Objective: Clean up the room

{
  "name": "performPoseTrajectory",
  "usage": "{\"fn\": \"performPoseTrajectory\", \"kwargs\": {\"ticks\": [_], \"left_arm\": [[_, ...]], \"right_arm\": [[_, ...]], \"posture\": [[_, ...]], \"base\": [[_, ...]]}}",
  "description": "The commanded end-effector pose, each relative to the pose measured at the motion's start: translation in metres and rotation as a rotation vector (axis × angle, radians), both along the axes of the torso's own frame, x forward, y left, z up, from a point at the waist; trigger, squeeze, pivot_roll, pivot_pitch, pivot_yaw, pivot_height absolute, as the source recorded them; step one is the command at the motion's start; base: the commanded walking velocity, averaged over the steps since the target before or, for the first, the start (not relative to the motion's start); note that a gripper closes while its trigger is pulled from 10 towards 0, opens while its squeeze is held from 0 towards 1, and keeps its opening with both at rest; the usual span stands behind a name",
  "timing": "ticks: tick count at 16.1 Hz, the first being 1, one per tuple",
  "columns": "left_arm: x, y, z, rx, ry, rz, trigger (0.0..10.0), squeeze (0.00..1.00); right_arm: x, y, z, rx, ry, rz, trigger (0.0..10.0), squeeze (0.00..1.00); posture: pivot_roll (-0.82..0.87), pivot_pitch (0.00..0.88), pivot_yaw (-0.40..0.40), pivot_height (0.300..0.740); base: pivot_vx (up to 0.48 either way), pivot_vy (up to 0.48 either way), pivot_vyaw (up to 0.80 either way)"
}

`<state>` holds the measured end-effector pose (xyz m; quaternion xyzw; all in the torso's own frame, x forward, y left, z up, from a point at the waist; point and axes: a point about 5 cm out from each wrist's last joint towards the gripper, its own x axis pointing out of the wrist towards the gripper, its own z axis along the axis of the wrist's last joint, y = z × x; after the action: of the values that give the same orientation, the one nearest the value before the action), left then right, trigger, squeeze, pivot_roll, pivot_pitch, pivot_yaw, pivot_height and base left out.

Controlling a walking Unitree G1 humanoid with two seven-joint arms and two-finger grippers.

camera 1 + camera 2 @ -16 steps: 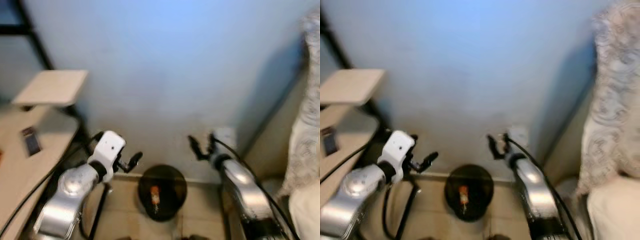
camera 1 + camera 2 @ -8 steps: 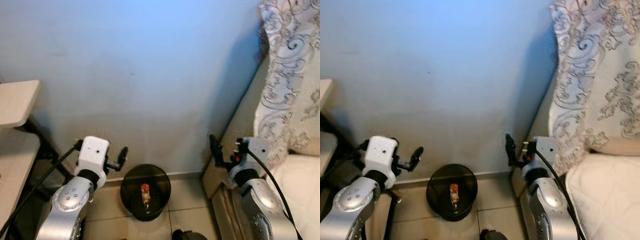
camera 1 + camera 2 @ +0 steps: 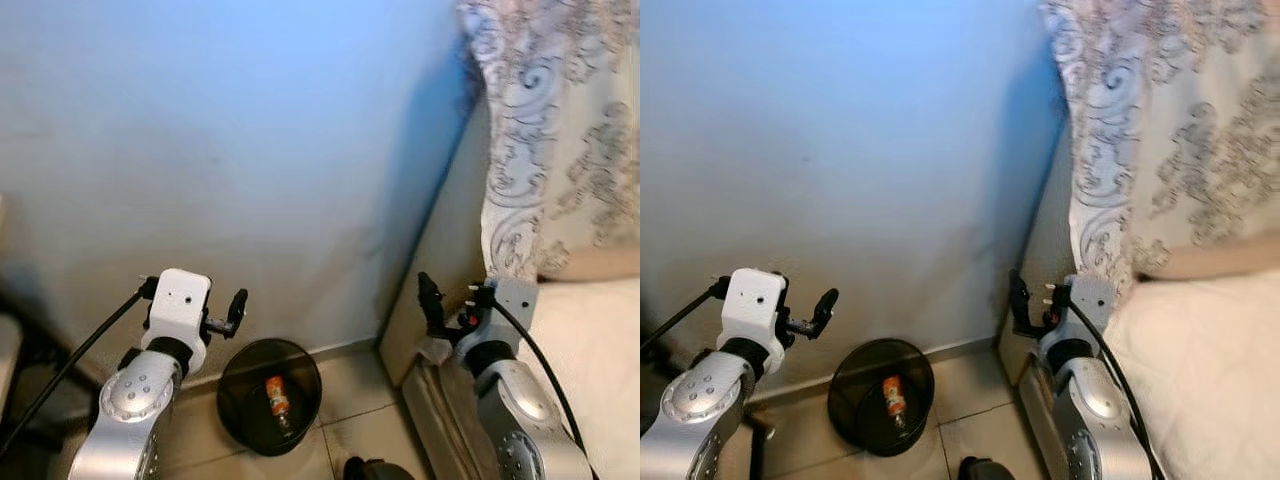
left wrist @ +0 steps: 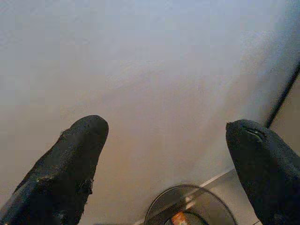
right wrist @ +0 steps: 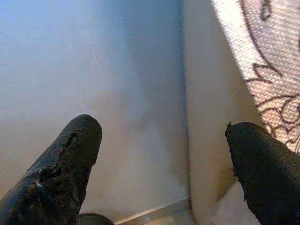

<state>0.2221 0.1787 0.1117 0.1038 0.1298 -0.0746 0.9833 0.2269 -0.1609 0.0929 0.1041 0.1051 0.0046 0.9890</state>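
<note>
Two grippers are showing, both raised in front of one pale blue wall (image 3: 230,130). The left gripper (image 4: 168,164) is hanging with its two black fingers (image 4: 70,164) spread wide and nothing between them. The right gripper (image 5: 164,164) is doing likewise, its two fingers (image 5: 61,164) wide apart and gripping nothing.

One round black waste bin (image 3: 269,395) is sitting on the tiled floor (image 3: 350,410) against the foot of the wall, below the left gripper and a little toward the right one. One small orange and white item (image 3: 273,393) is lying inside the bin; too small to tell more. In the left wrist view the bin rim is showing low between the fingertips, well beyond them.

One patterned cloth cover (image 3: 550,130) is draped above the right gripper and to its outer side, grey scrollwork on cream. One beige upright panel (image 3: 440,260) is standing just beyond the right gripper, meeting the wall at a corner. One cream padded surface (image 3: 590,350) is lying beside the right arm

One dark rounded object (image 3: 368,468) is showing on the floor between the two arms, cut off by the frame edge
</note>
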Motion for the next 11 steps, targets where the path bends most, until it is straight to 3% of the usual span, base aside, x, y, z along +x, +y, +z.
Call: {"fn": "performPoseTrajectory", "kwargs": {"ticks": [1, 11], "left_arm": [[0.0006, 0.0010, 0.0021, 0.012, -0.009, -0.004, 10.0, 0.00], [0.0019, -0.0029, 0.0026, 0.011, -0.027, -0.024, 10.0, 0.00]], "right_arm": [[0.0015, 0.0010, 0.0023, -0.006, -0.002, -0.003, 10.0, 1.00], [0.0021, -0.0004, 0.0022, -0.024, -0.004, -0.005, 10.0, 1.00]], "posture": [[0.02, 0.000, 0.018, 0.740], [0.02, 0.000, 0.014, 0.740]], "base": [[0.000, 0.000, -0.80], [0.000, 0.000, -0.80]]}}
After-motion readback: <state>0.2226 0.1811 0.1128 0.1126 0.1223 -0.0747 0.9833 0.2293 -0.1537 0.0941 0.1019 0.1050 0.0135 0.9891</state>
